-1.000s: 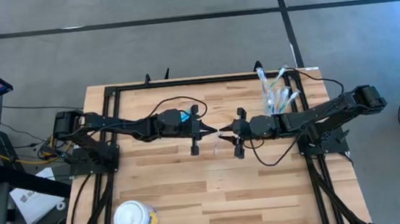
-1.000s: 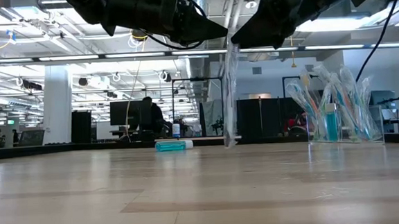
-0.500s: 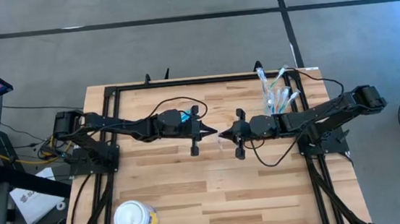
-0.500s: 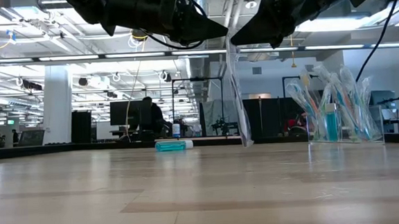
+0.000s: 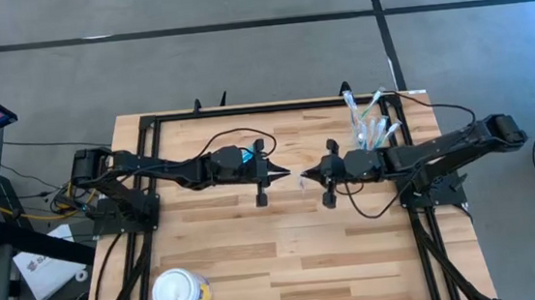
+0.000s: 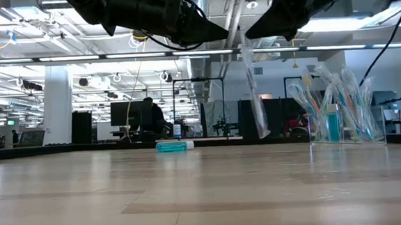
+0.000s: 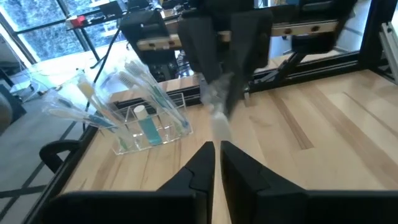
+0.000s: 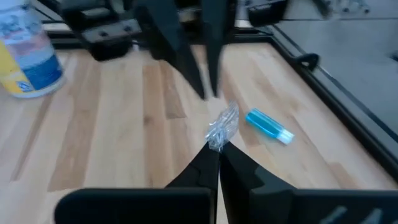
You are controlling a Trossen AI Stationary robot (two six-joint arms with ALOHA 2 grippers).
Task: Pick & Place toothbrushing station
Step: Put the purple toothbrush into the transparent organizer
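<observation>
Held item: wrapped toothbrush, hanging upright above mid-worktop, pinched at its top end in the right gripper; clear wrapper crinkled at the fingers, seen in the right wrist view.
Right fingers: clamped together on the wrapper's end.
Left gripper: just beside the right one, tip to tip; fingers close together, nothing visibly between them.
Handling: looks very light, thin and stiff inside; film wrapper likely slippery and prone to sliding or swinging from an end pinch. Better taken on the handle itself than on loose film.
Holder: clear rectangular rack at the worktop's far right, already crowded with toothbrushes; probably tips easily, so a gentle drop-in seems wise.
Tube: small blue tube with white cap, lying flat on the worktop under the left arm; round, likely to roll, best gripped across its middle.
Aside: yellow tub, white-lidded, near front corner.
</observation>
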